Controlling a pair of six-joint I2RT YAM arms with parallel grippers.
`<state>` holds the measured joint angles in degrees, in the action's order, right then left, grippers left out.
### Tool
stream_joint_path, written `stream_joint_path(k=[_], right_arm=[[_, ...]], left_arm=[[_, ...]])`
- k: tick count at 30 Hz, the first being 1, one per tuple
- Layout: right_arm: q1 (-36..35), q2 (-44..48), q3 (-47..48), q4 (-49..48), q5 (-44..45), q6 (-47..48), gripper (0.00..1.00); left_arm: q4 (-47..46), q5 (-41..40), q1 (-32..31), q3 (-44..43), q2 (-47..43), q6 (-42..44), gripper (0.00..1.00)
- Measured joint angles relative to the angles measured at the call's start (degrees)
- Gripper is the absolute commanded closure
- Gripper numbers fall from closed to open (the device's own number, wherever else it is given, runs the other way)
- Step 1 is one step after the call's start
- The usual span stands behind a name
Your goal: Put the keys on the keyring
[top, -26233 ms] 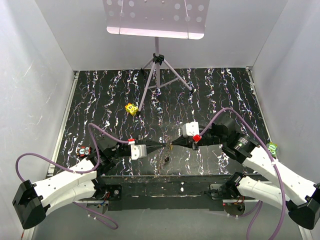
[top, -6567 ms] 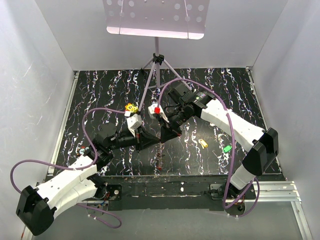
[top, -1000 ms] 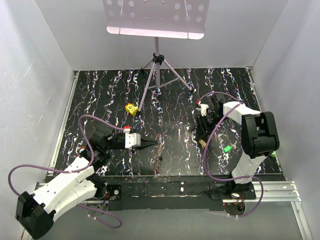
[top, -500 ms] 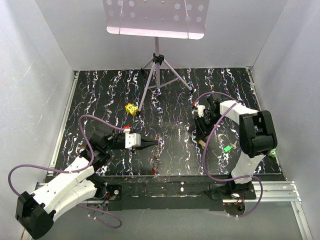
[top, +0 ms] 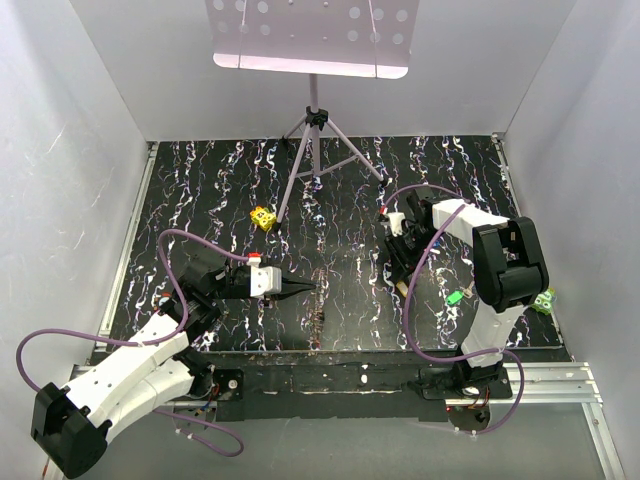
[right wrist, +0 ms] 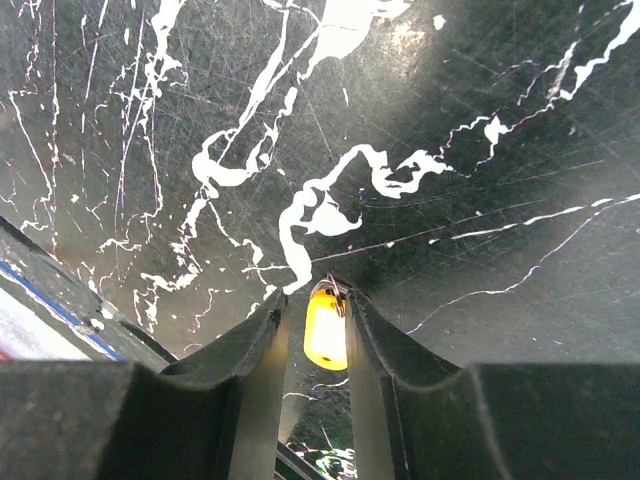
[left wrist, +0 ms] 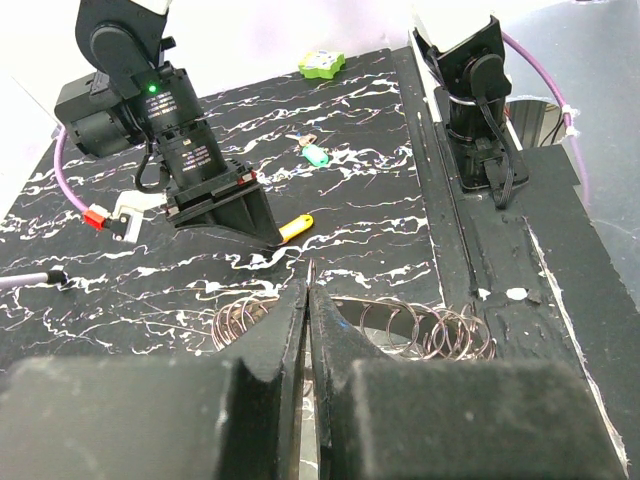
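Now | orange key [right wrist: 325, 330] | sits framed inside the right pincer [right wrist: 316, 293]

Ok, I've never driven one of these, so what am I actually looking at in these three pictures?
Two robot arms are bolted at the near edge of a black marbled table. The wide picture looks down from above and behind them. The other two come from a camera on each wrist. The left gripper is shut and seems to pinch a wire of the keyring, whose loops lie just beyond its fingers. The right gripper points down with its fingers either side of a yellow-headed key; I can't tell whether it grips it yet. Loose on the table are a green-headed key and a yellow cube. A tripod stand is at the back.
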<state>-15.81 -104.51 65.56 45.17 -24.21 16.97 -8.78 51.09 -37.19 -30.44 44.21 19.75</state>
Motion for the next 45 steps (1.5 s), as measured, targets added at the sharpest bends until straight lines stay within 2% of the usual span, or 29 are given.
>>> stream_joint_path(k=[9,17,22,25,29,38,42,45], right_arm=[[-0.3,0.0,0.3,0.2,0.7,0.3,0.73],[-0.6,-0.2,0.4,0.2,1.7,0.6,0.74],[-1.2,-0.2,0.5,0.3,2.3,0.8,0.77],[-1.4,-0.2,0.5,0.3,2.5,0.9,0.84],[-1.5,-0.3,0.6,0.4,2.8,1.1,0.99],[-1.5,-0.3,1.8,1.8,2.3,1.9,0.99],[-1.2,0.6,5.4,4.3,-0.9,5.3,0.99],[-0.7,4.7,7.2,7.2,-4.4,9.6,0.99]], left_arm=[[0.2,0.0,0.0,0.0,0.0,0.2,1.00],[0.2,0.0,0.0,0.0,0.0,0.2,1.00],[0.2,0.0,0.0,0.0,0.0,0.2,1.00],[0.3,0.0,0.0,0.0,-0.1,0.2,1.00],[0.4,0.0,0.0,0.0,-0.1,0.2,1.00],[1.1,0.0,0.0,0.0,-0.1,0.3,1.00],[1.1,0.0,0.0,0.0,-0.1,0.5,1.00],[1.0,-0.1,0.0,0.0,-0.1,0.5,1.00]])
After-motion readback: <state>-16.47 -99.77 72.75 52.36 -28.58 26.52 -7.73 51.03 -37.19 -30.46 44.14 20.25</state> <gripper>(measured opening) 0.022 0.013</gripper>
